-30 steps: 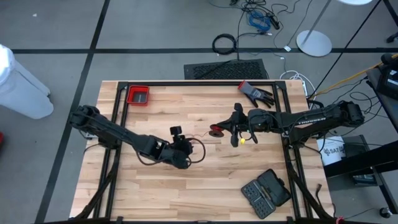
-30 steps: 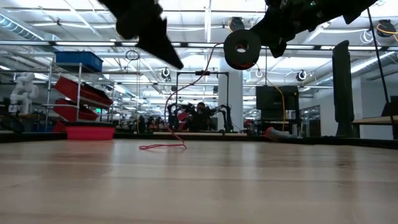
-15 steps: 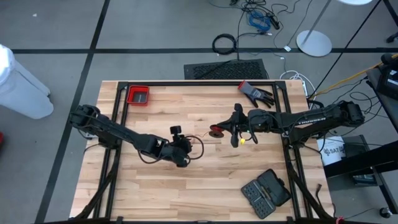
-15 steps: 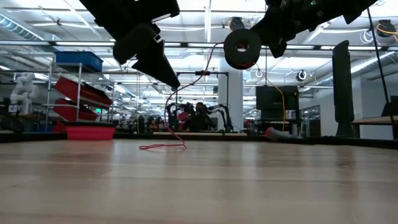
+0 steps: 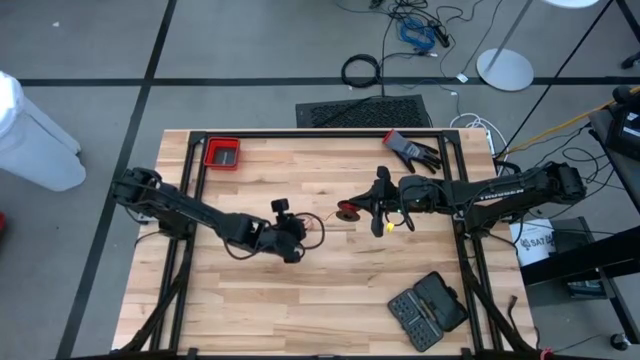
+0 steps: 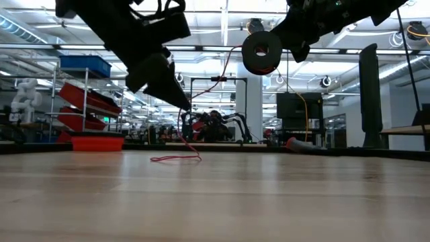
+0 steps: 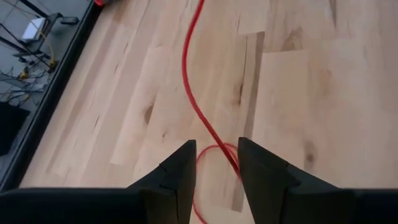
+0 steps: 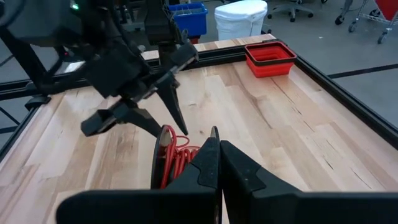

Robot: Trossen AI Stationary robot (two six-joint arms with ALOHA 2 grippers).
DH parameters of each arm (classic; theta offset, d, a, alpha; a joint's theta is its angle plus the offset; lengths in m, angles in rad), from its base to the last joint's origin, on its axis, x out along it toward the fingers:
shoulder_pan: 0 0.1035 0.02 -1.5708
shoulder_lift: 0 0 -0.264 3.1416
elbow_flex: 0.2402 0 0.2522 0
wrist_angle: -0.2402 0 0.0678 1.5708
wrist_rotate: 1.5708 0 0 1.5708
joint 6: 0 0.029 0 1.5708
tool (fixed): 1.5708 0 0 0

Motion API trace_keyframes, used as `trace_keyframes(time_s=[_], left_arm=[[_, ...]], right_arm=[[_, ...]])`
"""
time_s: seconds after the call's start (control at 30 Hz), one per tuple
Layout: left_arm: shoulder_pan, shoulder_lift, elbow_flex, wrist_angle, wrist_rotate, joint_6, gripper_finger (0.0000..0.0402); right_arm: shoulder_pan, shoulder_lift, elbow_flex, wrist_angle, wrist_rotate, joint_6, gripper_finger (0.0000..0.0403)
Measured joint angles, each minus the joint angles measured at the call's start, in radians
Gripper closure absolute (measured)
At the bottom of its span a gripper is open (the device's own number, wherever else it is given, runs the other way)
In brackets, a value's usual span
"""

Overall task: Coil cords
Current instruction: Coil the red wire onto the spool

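Above the table, left gripper (image 7: 216,163) straddles red cord (image 7: 193,93), slightly parted; right gripper (image 8: 216,146) clamps its spool (image 6: 261,52).

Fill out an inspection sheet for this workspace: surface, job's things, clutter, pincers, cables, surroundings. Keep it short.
Surface: wooden table of pale planks inside a black frame.
Job's things: thin red cord lies looped on the wood and runs up to the black spool.
Clutter: red tray at the far left corner; glove at the far edge; black case near the right front.
Pincers: left pincer open, low over the cord, which passes between its fingers; right pincer shut on the spool, held above the table.
Cables: black cable ring and blue cable bundle on the floor beyond the table.
Surroundings: white lamp base on the floor; shelving in the hall behind.
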Motion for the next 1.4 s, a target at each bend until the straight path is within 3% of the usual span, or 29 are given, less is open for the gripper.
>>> trace_keyframes(time_s=[0.57, 0.93, 1.4], left_arm=[[0.023, 0.0, -0.029, 0.056, 0.013, 0.022, 0.028], [0.024, 0.0, -0.029, 0.056, 0.012, 0.04, 0.0392], [0.042, 0.0, -0.029, 0.134, -0.001, 0.033, 0.0397]], right_arm=[[0.0, 0.0, 0.0, 0.0, 0.0, -0.001, 0.0403], [0.0, 0.0, 0.0, 0.0, 0.0, -0.001, 0.0403], [0.0, 0.0, -0.001, 0.063, -0.015, 0.004, 0.0403]])
